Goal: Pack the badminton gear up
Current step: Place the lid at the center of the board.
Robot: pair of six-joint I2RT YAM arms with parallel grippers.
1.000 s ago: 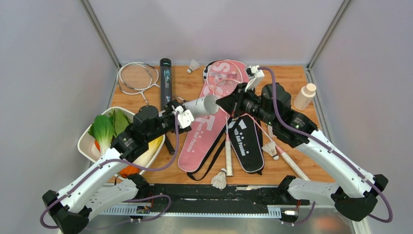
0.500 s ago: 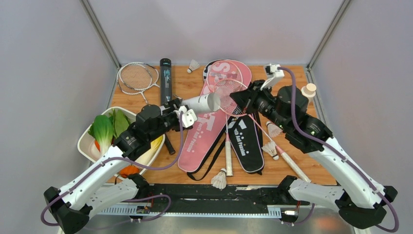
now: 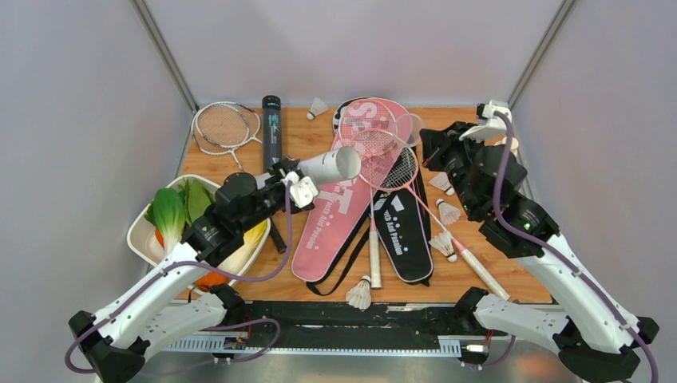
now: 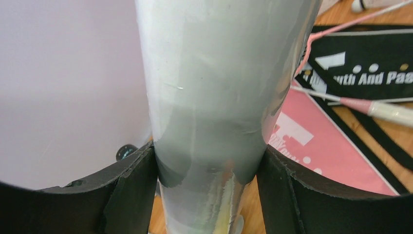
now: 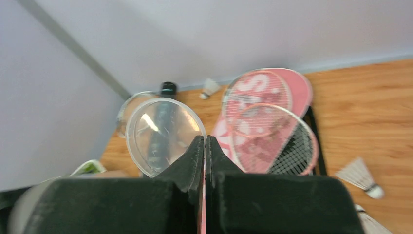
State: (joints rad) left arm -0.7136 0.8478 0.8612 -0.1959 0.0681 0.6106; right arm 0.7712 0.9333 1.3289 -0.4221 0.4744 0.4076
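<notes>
From above, left claw [image 3: 307, 175]: clamped around the white tube [image 3: 331, 166], which is lifted off the table [image 3: 307, 144] and tilted, with its open mouth facing right over the pink racket bag [image 3: 323, 231].
From above, right claw [image 3: 425, 142]: at the back right, raised, fingers pressed together and pinching the rim of a clear lid [image 3: 407, 128] near the pink racket bag's far end.
From above, black racket bag [image 3: 403, 231]: flat on the table, touching the right side of the pink one.
From above, pink rackets [image 3: 375, 132]: two, with heads overlapping on the bags. One shaft runs toward the near edge, the other slants to the near right.
From above, silver rackets [image 3: 223, 126]: in the back left corner.
From above, black tube [image 3: 271, 132]: lying between the silver rackets and the pink racket bag.
From above, shuttlecocks [image 3: 443, 243]: three on the table right of the black racket bag, one at the back wall, one at the near edge.
From above, tray of vegetables [image 3: 136, 239]: on the left, partly under the left arm.
Left wrist, white tube: fills the middle of the view, with both black fingers [image 4: 131, 195] pressed to its sides. The pink and black racket bags and a racket handle lie below to the right.
Right wrist, right claw: fingers [image 5: 187, 165] meet tip to tip at the clear lid's right rim. The black tube shows blurred through the lid, and both pink racket heads lie beyond on the right.
</notes>
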